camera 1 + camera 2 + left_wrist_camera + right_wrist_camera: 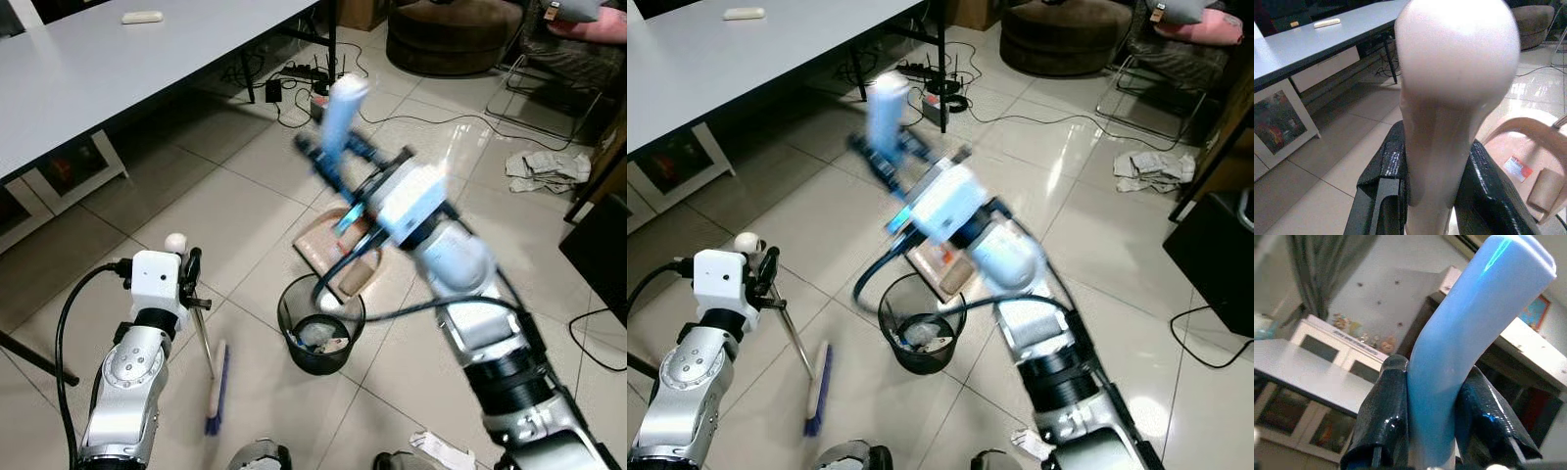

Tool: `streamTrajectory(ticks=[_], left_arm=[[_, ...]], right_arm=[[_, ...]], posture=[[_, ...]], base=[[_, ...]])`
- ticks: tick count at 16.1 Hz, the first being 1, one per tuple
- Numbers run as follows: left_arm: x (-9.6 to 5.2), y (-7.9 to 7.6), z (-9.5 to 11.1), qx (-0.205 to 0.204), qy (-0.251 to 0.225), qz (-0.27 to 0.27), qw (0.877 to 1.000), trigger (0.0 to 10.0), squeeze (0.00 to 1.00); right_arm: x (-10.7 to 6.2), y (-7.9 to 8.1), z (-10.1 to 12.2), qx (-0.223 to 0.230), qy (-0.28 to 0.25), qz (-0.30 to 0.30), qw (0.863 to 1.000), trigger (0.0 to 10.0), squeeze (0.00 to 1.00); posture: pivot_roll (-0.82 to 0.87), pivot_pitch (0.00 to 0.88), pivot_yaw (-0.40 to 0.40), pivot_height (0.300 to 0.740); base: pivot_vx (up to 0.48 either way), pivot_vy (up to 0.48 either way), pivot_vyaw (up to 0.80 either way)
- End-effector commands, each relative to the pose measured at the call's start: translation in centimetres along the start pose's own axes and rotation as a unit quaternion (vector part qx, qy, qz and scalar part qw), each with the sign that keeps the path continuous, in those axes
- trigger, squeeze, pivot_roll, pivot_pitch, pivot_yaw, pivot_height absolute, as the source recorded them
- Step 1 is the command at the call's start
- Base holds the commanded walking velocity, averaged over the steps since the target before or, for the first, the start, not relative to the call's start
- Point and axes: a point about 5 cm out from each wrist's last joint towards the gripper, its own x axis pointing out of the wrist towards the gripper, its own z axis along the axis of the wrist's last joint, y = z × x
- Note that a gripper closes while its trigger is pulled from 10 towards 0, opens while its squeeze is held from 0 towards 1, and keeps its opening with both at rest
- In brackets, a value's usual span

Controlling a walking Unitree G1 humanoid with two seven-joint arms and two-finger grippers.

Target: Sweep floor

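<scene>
My left gripper (189,281) is shut on a broom's thin rod just under its white knob (175,242); the blue broom head (216,387) rests on the tiles below. In the left wrist view the knob (1459,73) stands between black fingers (1383,191). My right gripper (331,164), blurred, is shut on the light blue handle (341,108) of a beige dustpan (338,255). The dustpan hangs tilted over a black mesh bin (286,305) holding some rubbish. The right wrist view shows the blue handle (1474,333) clamped between fingers (1382,411).
A grey table (118,59) stands at the back left, with cables and a power strip (304,73) on the floor past it. A brown pouf (451,34), crumpled cloth (544,168) and a black box (598,245) lie to the right. A scrap of paper (441,450) lies near my feet.
</scene>
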Motion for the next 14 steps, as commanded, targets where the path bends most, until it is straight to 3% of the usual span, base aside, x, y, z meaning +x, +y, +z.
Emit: streamTrajectory(ticks=[1, 4, 8, 9, 11, 12, 14], left_arm=[[0.3, 0.0, 0.6, 0.009, -0.016, -0.002, 1.0, 10.0, 0.0], [0.2, 0.0, 0.5, 0.009, -0.016, 0.001, 1.0, 10.0, 0.0], [0.3, -0.2, 0.6, 0.008, -0.018, -0.001, 1.0, 10.0, 0.0], [0.4, -0.3, 0.7, 0.006, -0.019, -0.003, 1.0, 10.0, 0.0], [0.5, -0.4, 0.7, 0.004, -0.018, -0.008, 1.0, 10.0, 0.0], [0.5, -0.6, 0.5, 0.001, -0.011, -0.019, 1.0, 10.0, 0.0], [0.4, -1.0, -0.1, -0.004, 0.004, -0.033, 0.999, 10.0, 0.0]], right_arm=[[0.7, 0.2, 1.6, -0.029, -0.044, 0.021, 0.998, 10.0, 0.0], [1.0, 2.7, 1.7, -0.044, -0.051, 0.092, 0.993, 10.0, 0.0], [0.9, 3.4, 1.9, -0.055, -0.059, 0.113, 0.99, 10.0, 0.0], [0.9, 3.0, 1.8, -0.076, -0.057, 0.109, 0.99, 10.0, 0.0], [0.7, 1.3, 1.8, -0.093, -0.046, 0.068, 0.992, 10.0, 0.0], [0.2, -1.1, 1.8, -0.109, -0.027, 0.011, 0.994, 10.0, 0.0], [-2.4, -7.1, 1.8, -0.149, 0.039, -0.138, 0.978, 10.0, 0.0]], posture=[[0.05, 0.06, 0.069, 0.74], [0.05, 0.063, 0.059, 0.74], [0.05, 0.062, 0.057, 0.74], [0.05, 0.062, 0.059, 0.74], [0.05, 0.062, 0.059, 0.74], [0.05, 0.062, 0.059, 0.74], [0.02, 0.056, 0.066, 0.74]], base=[[0.0, 0.0, 0.0], [0.0, 0.0, 0.0], [0.0, 0.0, 0.0], [0.0, 0.0, 0.0], [0.0, 0.0, 0.0], [0.0, 0.0, 0.0], [0.0, 0.0, 0.0]])
